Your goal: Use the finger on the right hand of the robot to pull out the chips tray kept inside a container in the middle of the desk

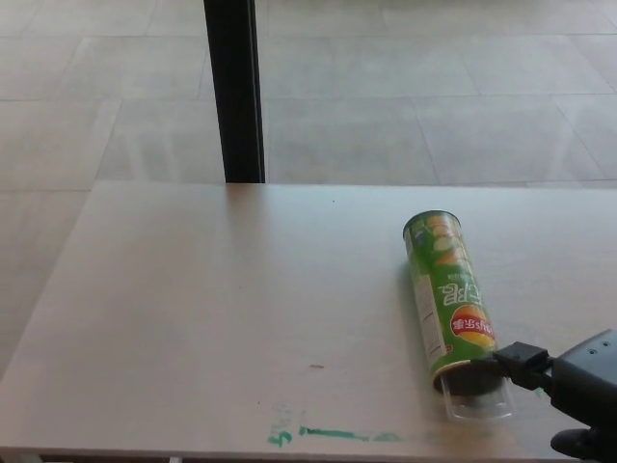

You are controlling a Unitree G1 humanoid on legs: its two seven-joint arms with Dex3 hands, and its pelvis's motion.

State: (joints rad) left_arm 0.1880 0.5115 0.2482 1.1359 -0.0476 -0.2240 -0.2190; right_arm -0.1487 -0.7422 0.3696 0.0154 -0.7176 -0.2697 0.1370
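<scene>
Pale desk (193,309), grey tiled floor (434,87), black post (234,87) behind.

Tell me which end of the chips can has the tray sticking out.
The near end of the green chips can, beside the right hand: the clear tray protrudes there. The far end is closed.

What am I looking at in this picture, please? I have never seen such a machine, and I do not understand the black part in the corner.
This is one picture from a camera on a humanoid robot's head, looking down at a desk. The black part at the lower right is the right robot hand; the left one does not show. A green chips can lies on its side on the desk. A clear tray sticks partly out of the can's near end, and a finger of the robot hand reaches to it. The hand grasps nothing. Green marks stain the desk's near edge. Beyond the desk are a dark post and a tiled floor.
</scene>
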